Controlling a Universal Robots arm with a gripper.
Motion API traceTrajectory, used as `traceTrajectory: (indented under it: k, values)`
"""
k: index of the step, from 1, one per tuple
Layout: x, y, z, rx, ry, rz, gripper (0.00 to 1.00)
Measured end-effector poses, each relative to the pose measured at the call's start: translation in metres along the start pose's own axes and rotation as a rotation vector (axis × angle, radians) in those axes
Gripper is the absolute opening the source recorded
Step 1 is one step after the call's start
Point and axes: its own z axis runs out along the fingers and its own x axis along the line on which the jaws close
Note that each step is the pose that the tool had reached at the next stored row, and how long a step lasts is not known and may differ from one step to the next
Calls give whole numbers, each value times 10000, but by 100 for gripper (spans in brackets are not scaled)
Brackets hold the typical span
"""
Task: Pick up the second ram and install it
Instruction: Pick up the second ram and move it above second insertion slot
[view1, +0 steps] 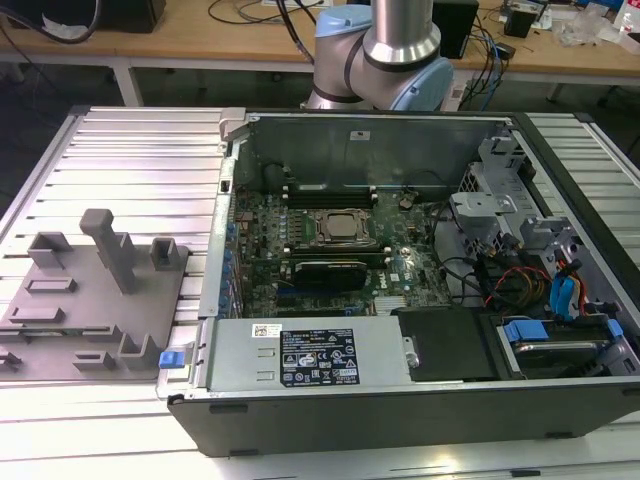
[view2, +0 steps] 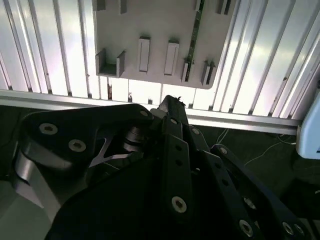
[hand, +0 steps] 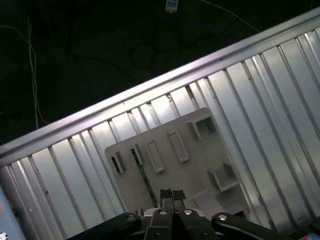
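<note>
While the ram (view2: 194, 40) is standing on edge in a slot of the fixture (view1: 85, 310), at the exterior view's left, it is presenting its upper edge, probably for a pinch from above. In the first wrist view the gripper (hand: 172, 194) is hovering over the fixture, near the ram but not touching it, with its fingers pressed together on nothing. To the exterior view's right, the case (view1: 400, 420) is lying open, exposing the board (view1: 262, 215) for insertion.
</note>
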Motion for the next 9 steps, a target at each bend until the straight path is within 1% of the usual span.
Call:
traceTrajectory:
  k: [3,5,6,7,8,9]
  values:
    - [0,0,0,-12,22,-471,11]
    - [0,0,0,-12,28,-534,11]
    - [-2,1,-1,13,109,-692,11]
    - [0,0,0,81,295,-904,11]
    - [0,-1,1,86,312,-986,11]
    - [-2,1,0,90,341,-1223,11]
